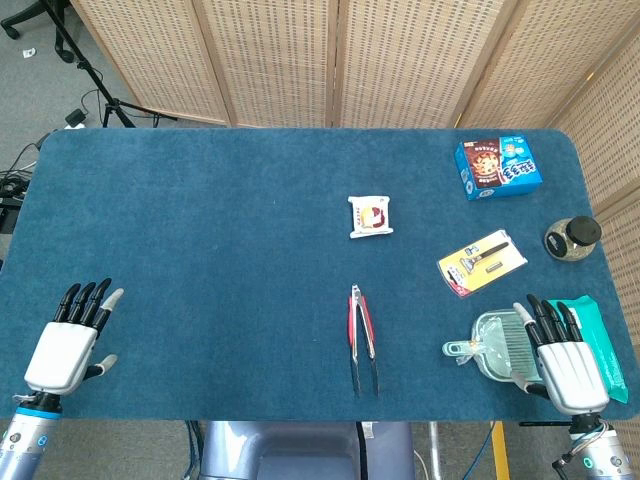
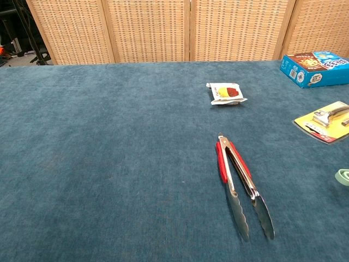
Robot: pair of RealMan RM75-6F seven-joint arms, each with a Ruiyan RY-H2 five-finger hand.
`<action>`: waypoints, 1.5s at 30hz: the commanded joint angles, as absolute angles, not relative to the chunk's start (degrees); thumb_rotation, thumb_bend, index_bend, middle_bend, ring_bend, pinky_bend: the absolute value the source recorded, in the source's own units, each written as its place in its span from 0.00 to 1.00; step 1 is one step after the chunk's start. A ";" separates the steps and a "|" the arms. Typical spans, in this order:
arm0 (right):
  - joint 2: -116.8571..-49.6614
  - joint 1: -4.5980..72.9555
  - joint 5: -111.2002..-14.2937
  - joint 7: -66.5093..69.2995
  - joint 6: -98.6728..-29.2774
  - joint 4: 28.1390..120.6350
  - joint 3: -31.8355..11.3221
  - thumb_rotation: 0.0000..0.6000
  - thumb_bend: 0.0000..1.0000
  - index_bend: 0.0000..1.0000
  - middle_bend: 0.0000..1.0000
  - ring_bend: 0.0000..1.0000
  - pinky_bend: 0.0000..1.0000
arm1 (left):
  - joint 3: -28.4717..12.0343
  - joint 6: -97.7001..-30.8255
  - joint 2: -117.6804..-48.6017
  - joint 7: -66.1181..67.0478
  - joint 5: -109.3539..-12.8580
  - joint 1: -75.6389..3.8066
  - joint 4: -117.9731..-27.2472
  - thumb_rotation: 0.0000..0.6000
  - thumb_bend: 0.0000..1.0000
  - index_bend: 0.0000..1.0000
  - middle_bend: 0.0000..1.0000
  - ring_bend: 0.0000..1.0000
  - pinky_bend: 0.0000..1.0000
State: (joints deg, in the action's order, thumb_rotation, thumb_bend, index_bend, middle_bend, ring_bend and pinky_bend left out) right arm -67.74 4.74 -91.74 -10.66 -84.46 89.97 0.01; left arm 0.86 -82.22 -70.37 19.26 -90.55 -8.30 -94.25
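Red-handled tongs (image 1: 362,340) lie unheld; both the left robot hand (image 1: 70,340) and right robot hand (image 1: 560,355) are spread, so a reach is judged next.

This looks like a robot lab or recording studio rather than a home: a bench covered in dark blue felt cloth (image 1: 200,240) stands before folding woven-cane screen panels (image 1: 270,60), with a black tripod stand (image 1: 90,70) and loose cables (image 1: 20,180) on the grey floor at far left.
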 commanded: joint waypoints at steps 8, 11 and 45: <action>-67.53 4.56 -92.04 -10.33 -84.67 90.00 0.25 1.00 0.05 0.00 0.00 0.00 0.00 | 1.08 -82.67 -70.29 19.57 -91.00 -8.06 -94.55 1.00 0.00 0.00 0.00 0.00 0.00; -67.50 4.61 -92.24 -10.53 -84.47 90.13 0.43 1.00 0.05 0.00 0.00 0.00 0.00 | 1.06 -82.91 -70.18 19.35 -91.16 -8.00 -94.62 1.00 0.00 0.00 0.00 0.00 0.00; -65.46 2.61 -89.47 -17.75 -88.40 95.44 -1.70 1.00 0.45 0.00 0.71 0.68 0.63 | 0.91 -83.19 -70.14 18.31 -91.41 -7.92 -94.53 1.00 0.00 0.00 0.00 0.00 0.00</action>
State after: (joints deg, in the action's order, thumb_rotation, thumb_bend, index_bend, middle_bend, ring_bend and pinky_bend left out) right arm -65.80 3.20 -90.03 -17.24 -87.55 94.66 -1.18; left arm 0.90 -83.19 -70.14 18.31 -91.40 -7.92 -94.53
